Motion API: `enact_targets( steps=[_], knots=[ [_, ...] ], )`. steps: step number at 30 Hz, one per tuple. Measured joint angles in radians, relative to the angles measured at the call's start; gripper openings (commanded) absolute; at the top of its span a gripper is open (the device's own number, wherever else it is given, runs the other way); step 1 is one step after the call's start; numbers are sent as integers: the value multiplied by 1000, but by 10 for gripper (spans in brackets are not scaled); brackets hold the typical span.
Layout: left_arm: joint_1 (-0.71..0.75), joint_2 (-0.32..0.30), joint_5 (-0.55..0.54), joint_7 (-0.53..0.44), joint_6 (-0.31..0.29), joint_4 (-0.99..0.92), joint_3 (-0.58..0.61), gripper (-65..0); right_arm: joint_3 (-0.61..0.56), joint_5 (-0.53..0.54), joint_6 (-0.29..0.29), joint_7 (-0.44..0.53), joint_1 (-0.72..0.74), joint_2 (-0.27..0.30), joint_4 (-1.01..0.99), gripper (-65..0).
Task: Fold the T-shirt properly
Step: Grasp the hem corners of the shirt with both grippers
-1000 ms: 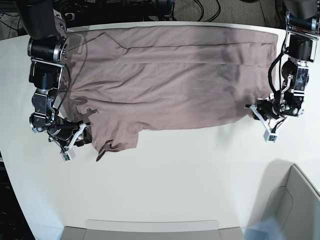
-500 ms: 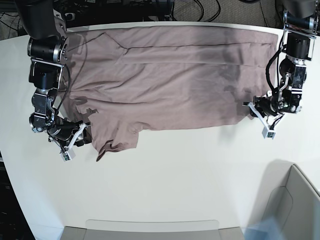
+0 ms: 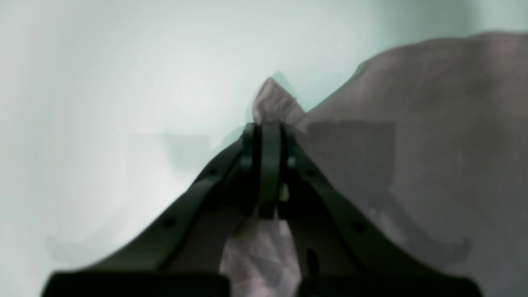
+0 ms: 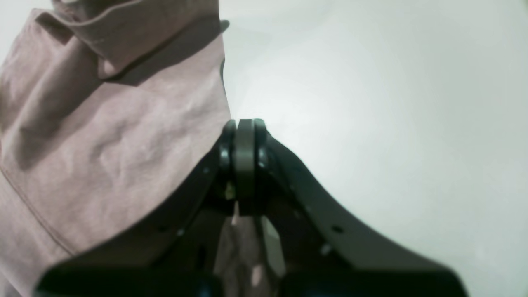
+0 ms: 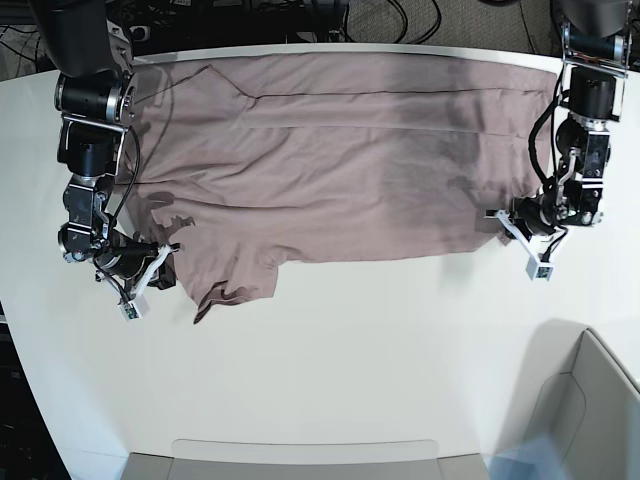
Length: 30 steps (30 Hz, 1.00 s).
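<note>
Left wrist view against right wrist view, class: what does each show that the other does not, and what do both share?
Left wrist only: the left gripper, a small fabric peak beyond its fingertips.
Right wrist only: the right gripper, a raised flap casting shadow.
Both: T-shirt and pale tabletop.

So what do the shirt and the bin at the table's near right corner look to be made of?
The shirt looks like thin, matte knit fabric, probably cotton or a blend: it drapes in soft creases and rounded folds. The bin seems smooth grey plastic, judging by its even color and rounded, molded-looking edges.
</note>
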Motion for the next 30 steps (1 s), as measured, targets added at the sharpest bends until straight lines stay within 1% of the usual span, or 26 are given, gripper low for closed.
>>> enact_targets(
  steps=[2,4,5,8,10,13,15,17,19,24,25,27,28,30],
  knots=[
    [13,26,-15,-1,-4,-7,-81,-650,0,0,0,-3,0,0,5,-650],
    [17,53,-9,16,0,-11,-157,-650,0,-10,1,-34,-7,-4,45,-650],
    [19,55,-7,21,-1,-12,-177,-650,-1,-26,2,-54,-16,-7,79,-650],
    [24,49,11,21,10,11,-190,-650,-4,-43,4,-76,-45,-12,152,-650],
    [51,46,6,19,9,68,-200,-650,-5,-46,5,-93,-56,-14,183,-650],
    [95,51,3,23,4,143,-214,-650,-1,-47,4,-166,-65,-14,241,-650],
    [130,61,-7,22,-1,173,-271,-650,1,-48,4,-203,-77,-11,298,-650],
    [153,61,-5,20,2,186,-315,-650,3,-46,3,-207,-96,-11,354,-650],
    [173,66,13,20,17,197,-354,-650,3,-43,3,-209,-120,-12,402,-650],
    [217,82,7,23,9,258,-408,-650,3,-43,4,-218,-166,-14,470,-650],
    [222,82,8,23,8,274,-411,-650,3,-45,4,-226,-174,-11,484,-650],
    [233,80,7,24,8,308,-422,-650,4,-42,4,-272,-181,-12,522,-650],
    [240,81,7,24,8,325,-436,-650,5,-25,3,-296,-184,-12,542,-650],
    [257,80,6,26,8,366,-462,-650,45,50,3,-305,-197,-16,590,-650]
  ],
)
